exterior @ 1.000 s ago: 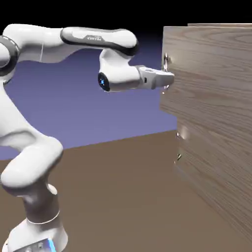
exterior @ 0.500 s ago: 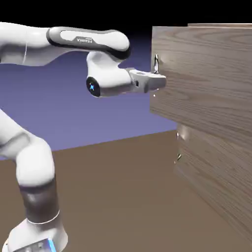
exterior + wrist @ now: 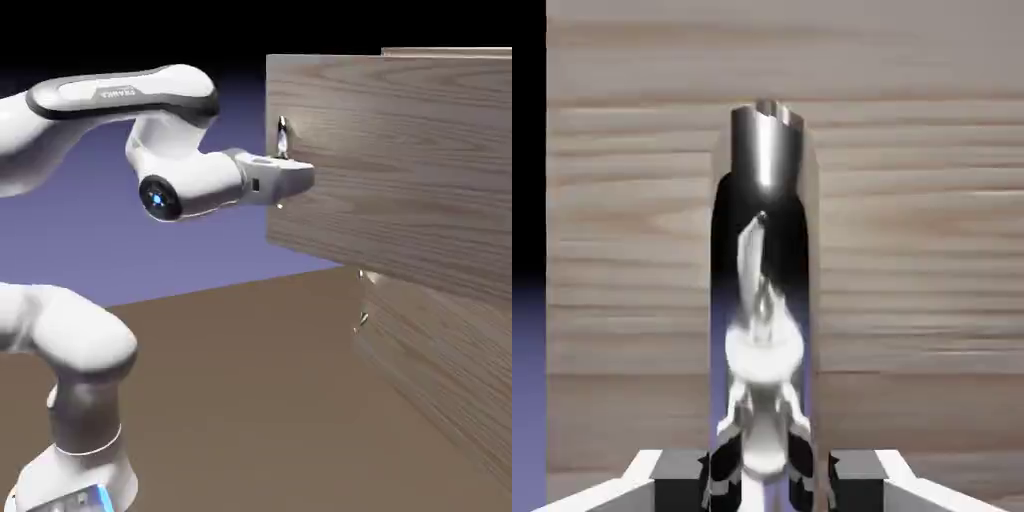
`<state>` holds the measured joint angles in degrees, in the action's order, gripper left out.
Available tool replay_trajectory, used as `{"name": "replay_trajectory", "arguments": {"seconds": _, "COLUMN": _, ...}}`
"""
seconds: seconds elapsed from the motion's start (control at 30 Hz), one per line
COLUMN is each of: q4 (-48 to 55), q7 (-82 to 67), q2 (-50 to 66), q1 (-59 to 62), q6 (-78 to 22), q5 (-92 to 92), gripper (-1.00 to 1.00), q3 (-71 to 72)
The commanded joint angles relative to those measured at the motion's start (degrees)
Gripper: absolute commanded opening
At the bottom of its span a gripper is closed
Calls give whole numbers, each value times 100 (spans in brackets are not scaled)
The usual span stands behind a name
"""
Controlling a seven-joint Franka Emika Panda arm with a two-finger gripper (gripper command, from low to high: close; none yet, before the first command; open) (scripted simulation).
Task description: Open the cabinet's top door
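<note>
"At the exterior view's right, what have you got?"

"I've got the wood-grain cabinet (image 3: 445,51); my white arm (image 3: 85,335) reaches toward it."

"And the top door (image 3: 400,160)?"

"High up, standing out past the lower panel (image 3: 425,350) toward the exterior view's left."

"Your claw (image 3: 303,178)?"

"I have it clamped on the shiny metal handle (image 3: 764,250), which shows between my fingertips (image 3: 684,480)"
</note>
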<state>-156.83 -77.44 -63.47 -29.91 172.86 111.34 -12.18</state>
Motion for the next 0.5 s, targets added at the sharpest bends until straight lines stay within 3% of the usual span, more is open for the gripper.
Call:
{"name": "replay_trajectory", "arguments": {"seconds": 0.0, "q4": -73, "q7": 188, "q2": -123, "q1": -72, "q6": 42, "q5": -254, "gripper": -100, "q3": -65}}
{"name": "replay_trajectory", "arguments": {"seconds": 0.37, "q4": -802, "q7": 2477, "q2": -1100, "q1": -415, "q6": 231, "q5": -2995, "gripper": -100, "q3": -466}}
{"name": "replay_trajectory", "arguments": {"seconds": 0.47, "q4": -1001, "q7": 3086, "q2": -1386, "q1": -83, "q6": -196, "q5": -3723, "gripper": -100, "q3": -574}}
